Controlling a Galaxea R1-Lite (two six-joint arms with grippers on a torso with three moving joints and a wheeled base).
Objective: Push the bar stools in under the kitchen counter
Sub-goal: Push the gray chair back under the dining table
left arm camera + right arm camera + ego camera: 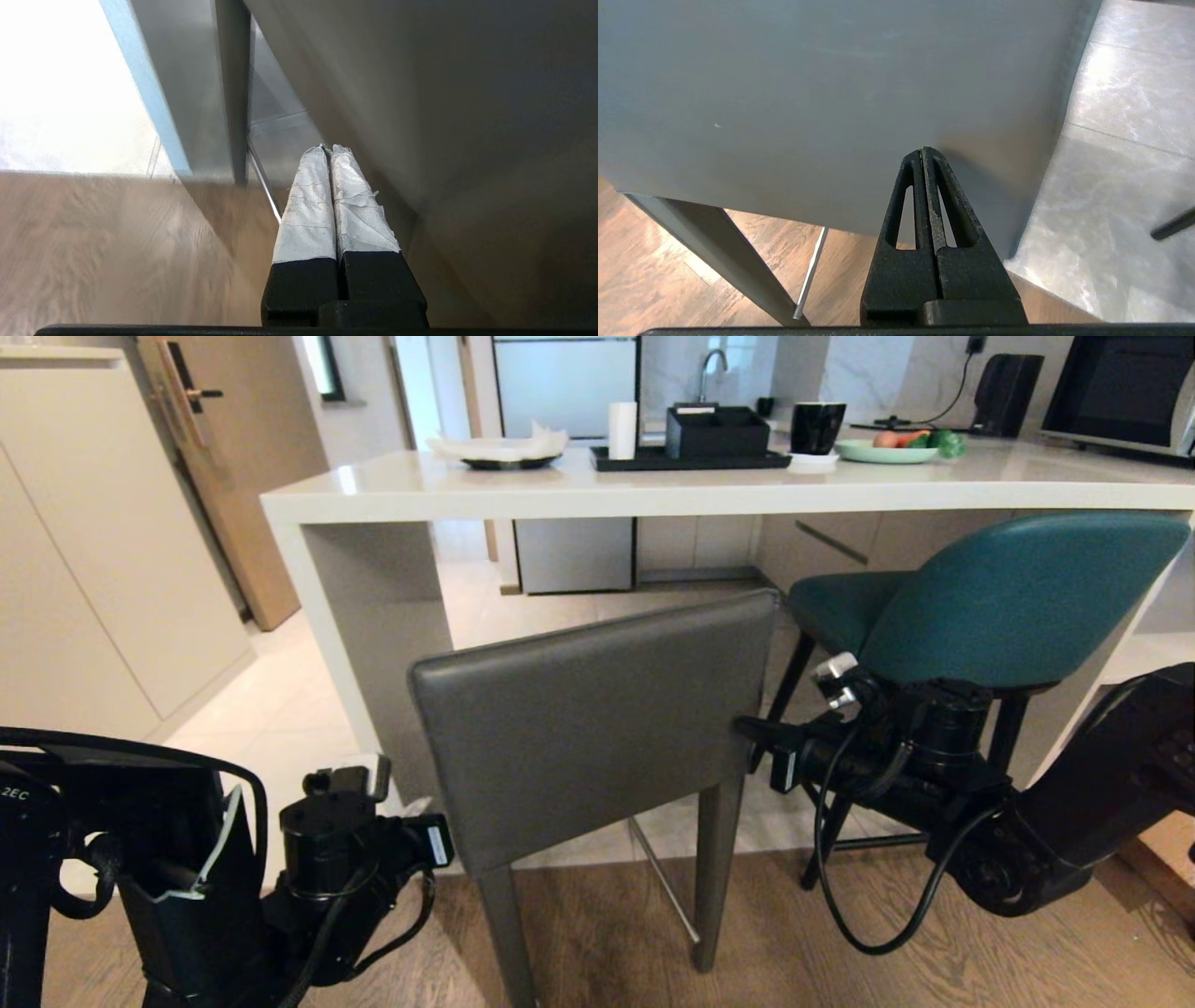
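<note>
Both grippers, fingers together, are flanking the grey stool [597, 728].
We are bracing left gripper [329, 148] and right gripper [923, 150] to push it under the worktop [709, 490].

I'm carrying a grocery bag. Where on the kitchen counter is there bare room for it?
The kitchen counter is bare at its left end, from the corner up to the white plate. From there rightwards it is crowded: black tray, black mug, green plate of vegetables. The front edge stays bare.

Grey stool [597, 728] back blocks both hands, open gap under counter [653, 485] beyond, teal stool [1008, 597] crowding right.
</note>
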